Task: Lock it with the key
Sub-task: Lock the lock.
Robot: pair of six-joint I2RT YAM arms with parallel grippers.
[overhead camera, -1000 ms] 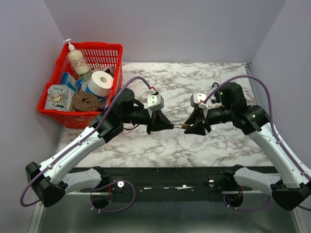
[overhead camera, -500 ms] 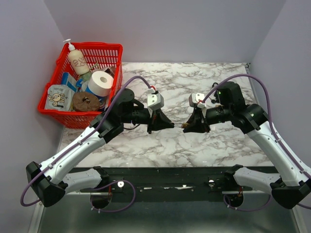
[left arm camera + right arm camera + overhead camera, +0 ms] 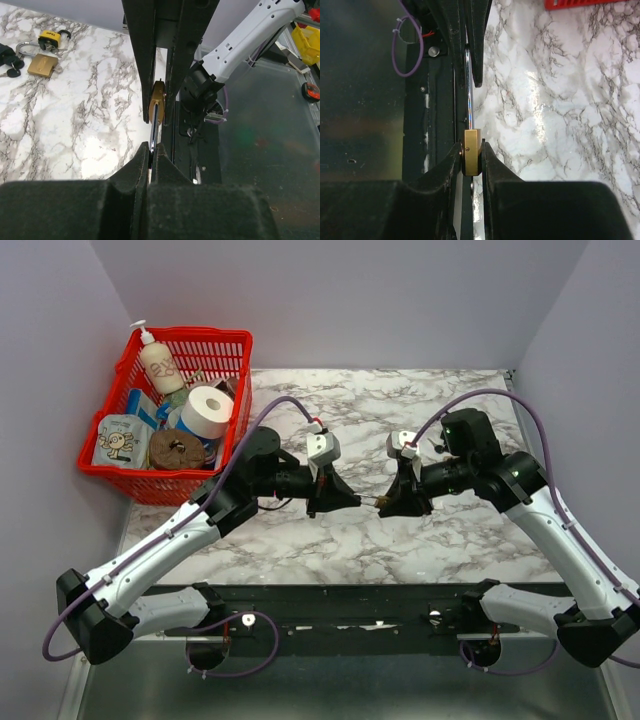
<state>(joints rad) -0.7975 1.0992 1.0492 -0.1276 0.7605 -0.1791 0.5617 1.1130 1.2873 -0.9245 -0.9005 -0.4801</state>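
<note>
- Over the middle of the marble table (image 3: 450, 540): both arms reaching in from either side, tips almost meeting.
- Left gripper (image 3: 345, 499) pressed right together, pinching the end of a thin silver bar (image 3: 154, 125) between its black pads.
- Key blade or shackle seen edge-on? Cannot tell from either wrist view.
- Right gripper (image 3: 390, 504) clamped on the padlock (image 3: 471, 157), with the brass body squeezed between both fingers and a small round hole showing on its visible edge.
- Silver bar running straight out of the padlock and across the short gap into the left gripper.
- Padlock held up off the tabletop between the two arms, on the right-arm side of the gap.
- Toward the far right of the marble, caught by the left wrist camera: a spare brass padlock (image 3: 42, 64) lying flat, a yellow-and-black padlock (image 3: 52, 36) just beside it, and a dark bunch of keys (image 3: 7, 55) close by.
- Far left corner: a red basket (image 3: 190, 332) holding a pump bottle (image 3: 158, 365), a paper roll (image 3: 208, 410) and some pouches.
</note>
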